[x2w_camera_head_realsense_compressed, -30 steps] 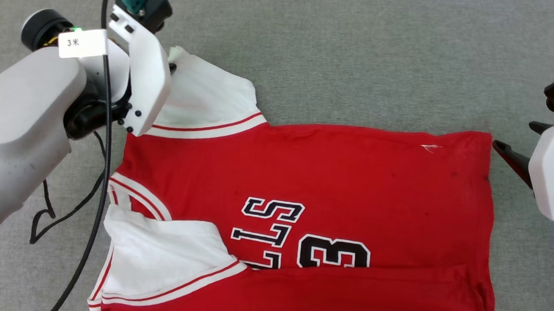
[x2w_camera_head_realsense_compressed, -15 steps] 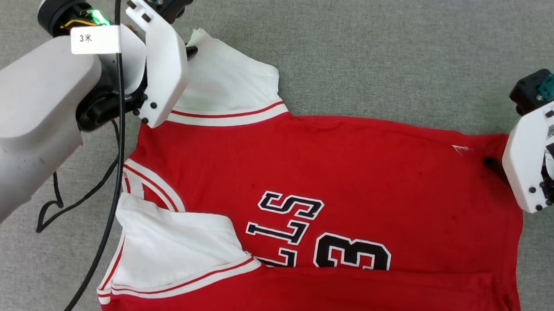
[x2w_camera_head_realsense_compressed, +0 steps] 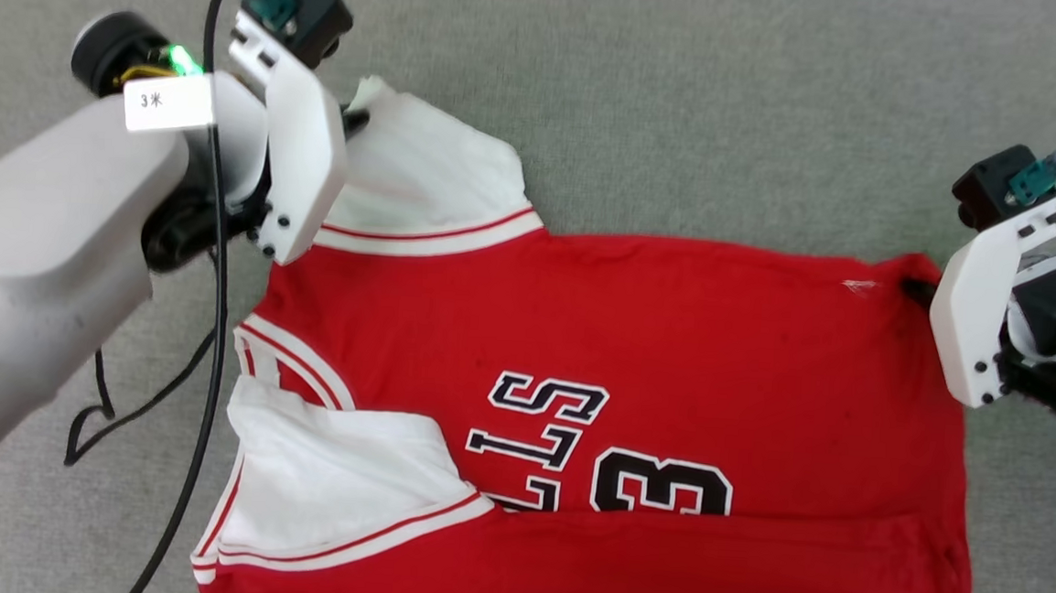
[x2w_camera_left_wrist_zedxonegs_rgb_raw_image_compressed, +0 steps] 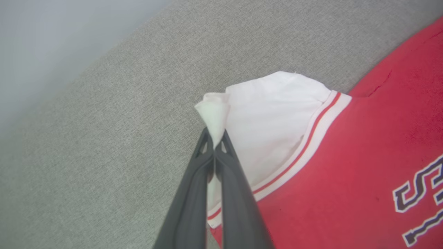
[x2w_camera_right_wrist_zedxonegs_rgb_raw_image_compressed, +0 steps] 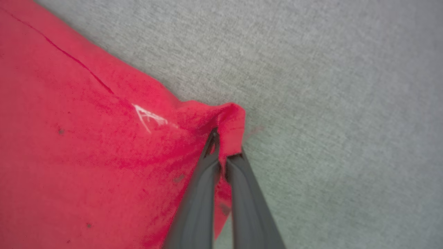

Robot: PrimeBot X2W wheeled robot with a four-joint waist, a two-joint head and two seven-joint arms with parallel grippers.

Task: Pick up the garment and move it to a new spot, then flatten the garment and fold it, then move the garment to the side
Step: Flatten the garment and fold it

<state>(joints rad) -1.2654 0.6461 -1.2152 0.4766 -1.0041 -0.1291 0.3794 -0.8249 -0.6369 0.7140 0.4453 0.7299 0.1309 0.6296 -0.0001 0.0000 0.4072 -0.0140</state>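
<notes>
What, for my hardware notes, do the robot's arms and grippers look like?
Left arm: pale grey rounded shell, white tag marked "3米", green light, black cable. Wrists carry white angled plates, black camera blocks, teal plugs. Left gripper and right gripper: long dark grey fingers.

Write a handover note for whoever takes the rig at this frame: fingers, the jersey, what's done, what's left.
Left gripper: fingers shut on the tip of the far white sleeve.
Right gripper: fingers shut on the far hem corner of the garment.
Garment: spread on the grey surface, printed side up, with the near edge lapped over the bottom of the lettering.
Done: laid out, mostly flat, both far corners gripped.
To do: probably bring the far edge toward the robot, finish the fold, then move it aside.
</notes>
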